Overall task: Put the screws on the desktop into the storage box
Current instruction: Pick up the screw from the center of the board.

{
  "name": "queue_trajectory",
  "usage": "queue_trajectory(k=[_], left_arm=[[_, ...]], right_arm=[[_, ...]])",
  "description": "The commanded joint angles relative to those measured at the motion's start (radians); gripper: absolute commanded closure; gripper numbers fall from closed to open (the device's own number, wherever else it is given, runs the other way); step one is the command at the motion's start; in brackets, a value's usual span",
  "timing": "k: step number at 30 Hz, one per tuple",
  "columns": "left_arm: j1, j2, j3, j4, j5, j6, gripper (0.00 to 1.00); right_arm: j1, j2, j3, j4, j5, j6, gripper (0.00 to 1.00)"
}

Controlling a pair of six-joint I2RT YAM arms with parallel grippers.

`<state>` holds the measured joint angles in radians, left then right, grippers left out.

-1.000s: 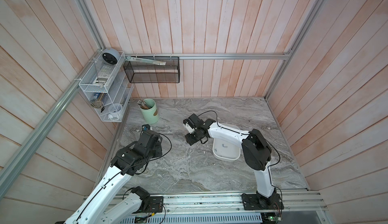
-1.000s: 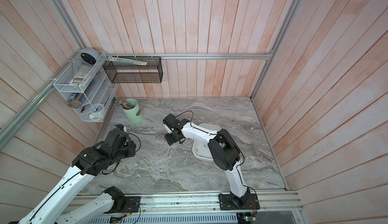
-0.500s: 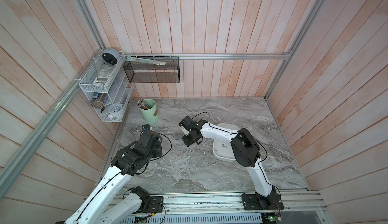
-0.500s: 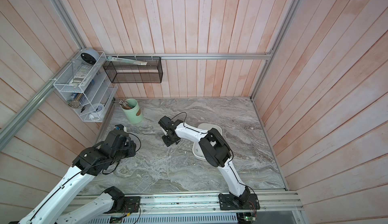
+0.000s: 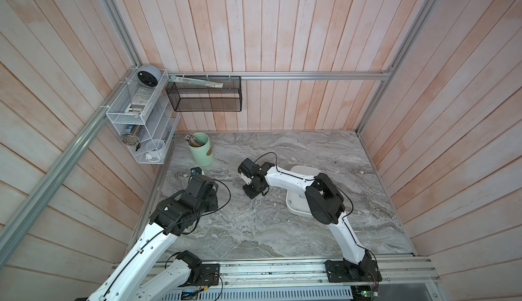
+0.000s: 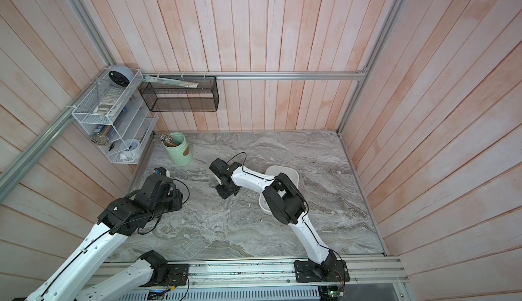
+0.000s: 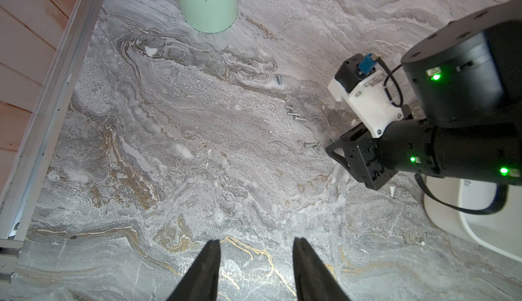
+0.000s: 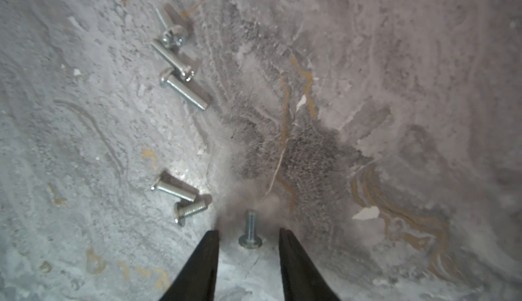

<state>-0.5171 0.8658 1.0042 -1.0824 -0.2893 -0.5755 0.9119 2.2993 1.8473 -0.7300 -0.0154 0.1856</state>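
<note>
Screw lies between parted jaws of the right gripper, seemingly untouched.

The right arm stands up from the rail along the near edge of the tabletop. It folds at a raised elbow and lays its forearm out toward the left, with the wrist bent down near the middle. The right gripper points at the surface, tips low and jaws partly apart. The left arm leans in from the near left corner with its wrist held higher. The left gripper hangs above the left side, jaws apart.
</note>
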Motion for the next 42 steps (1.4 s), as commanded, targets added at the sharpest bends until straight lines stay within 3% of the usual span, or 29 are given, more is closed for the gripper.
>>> queue_trajectory(k=[1,11,42], left_arm=[[0.006,-0.005,-0.013,0.018,-0.004,0.009,0.53],[0.012,0.001,-0.013,0.019,-0.004,0.008,0.52],[0.014,-0.002,-0.018,0.019,-0.011,0.005,0.52]], right_arm=[[0.011,0.044,0.027,-0.049,0.038,-0.006,0.62],[0.031,0.104,0.136,-0.189,0.087,-0.034,0.67],[0.034,0.052,0.115,-0.149,0.122,-0.066,0.79]])
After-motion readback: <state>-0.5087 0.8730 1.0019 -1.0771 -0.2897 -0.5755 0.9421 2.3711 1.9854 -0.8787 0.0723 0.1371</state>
